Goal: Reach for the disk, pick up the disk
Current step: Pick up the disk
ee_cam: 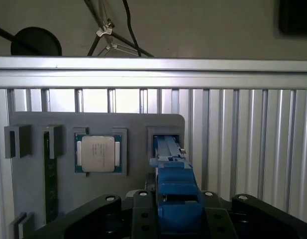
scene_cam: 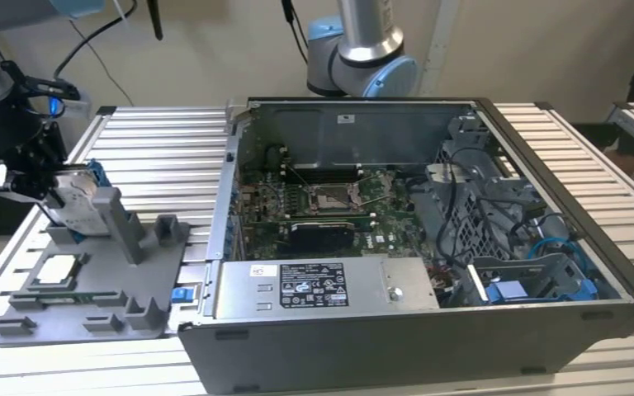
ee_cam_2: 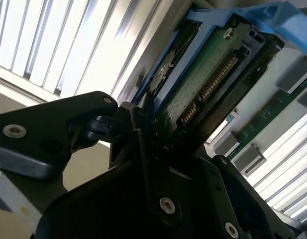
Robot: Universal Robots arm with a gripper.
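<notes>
The disk [scene_cam: 76, 196] stands on edge in a slot of the grey fixture plate [scene_cam: 108, 272] at the exterior view's left, silver with a blue bracket. My gripper [scene_cam: 44, 183] reaches it from the left and is shut on it. In the first wrist view the disk's blue bracket edge [ee_cam: 175, 196] runs from the fixture slot back between my gripper's [ee_cam: 177, 211] black fingers. The second wrist view shows the disk's green circuit-board side [ee_cam_2: 208, 69] inside the blue frame, with a dark finger [ee_cam_2: 143, 149] pressed against its end.
A square silver chip [ee_cam: 98, 153] and a green memory stick [ee_cam: 50, 174] lie in pockets of the same plate. The open computer case [scene_cam: 405, 338] fills the middle and right of the slatted table [scene_cam: 163, 140]. Another arm's base [scene_cam: 361, 66] stands behind it.
</notes>
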